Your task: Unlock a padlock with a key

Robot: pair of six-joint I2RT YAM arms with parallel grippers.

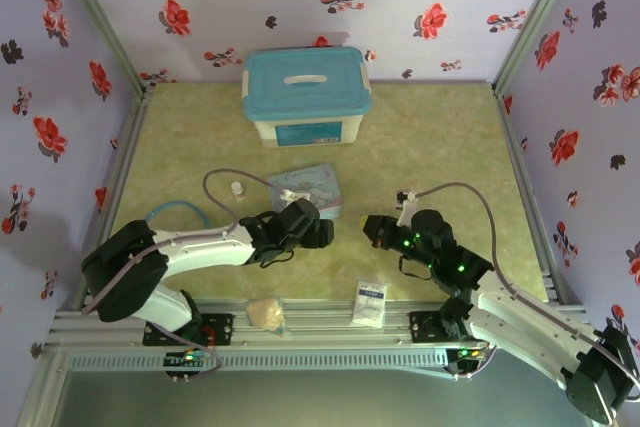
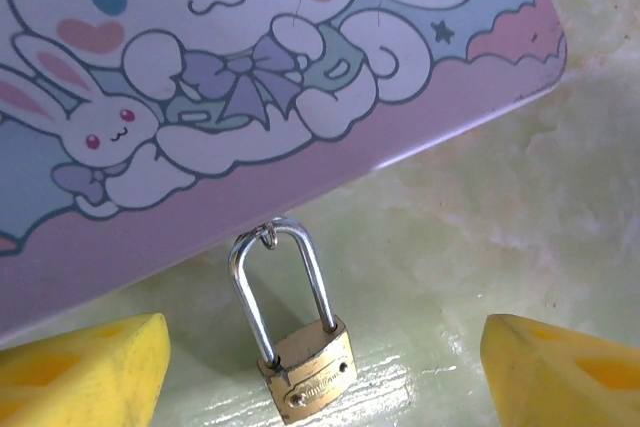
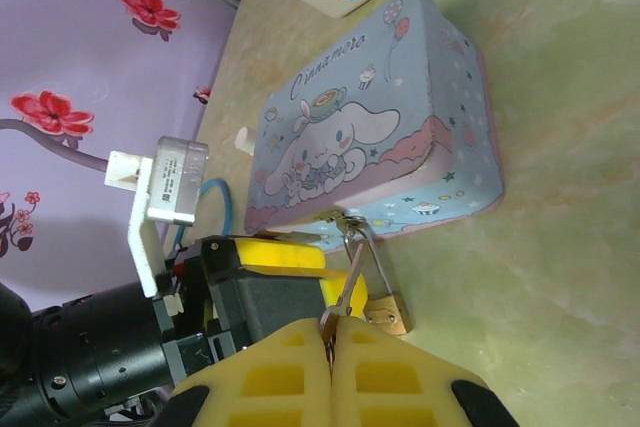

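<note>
We see the tiny brass-yellow squarish padlock (image 2: 307, 372) lying flat on the pale green marbled tabletop (image 2: 520, 207), the bend of its thin metal shackle touching the lower edge of the pastel cartoon-rabbit tin (image 2: 300, 77). The left arm's yellow fingers (image 2: 85, 372) stand wide apart, one on either side of the padlock and clear of it. In the right wrist view, the right arm's yellow fingers (image 3: 290, 377) are pressed together and clamped on the thin dark metal key (image 3: 343, 287). The key sticks out from their tips and slants up beside the padlock's body towards the shackle; we cannot tell whether it touches the lock. From above, both arms reach in just in front of the tin, and a white plastic box with a teal lid (image 1: 305, 92) sits well beyond it by the far wall.
</note>
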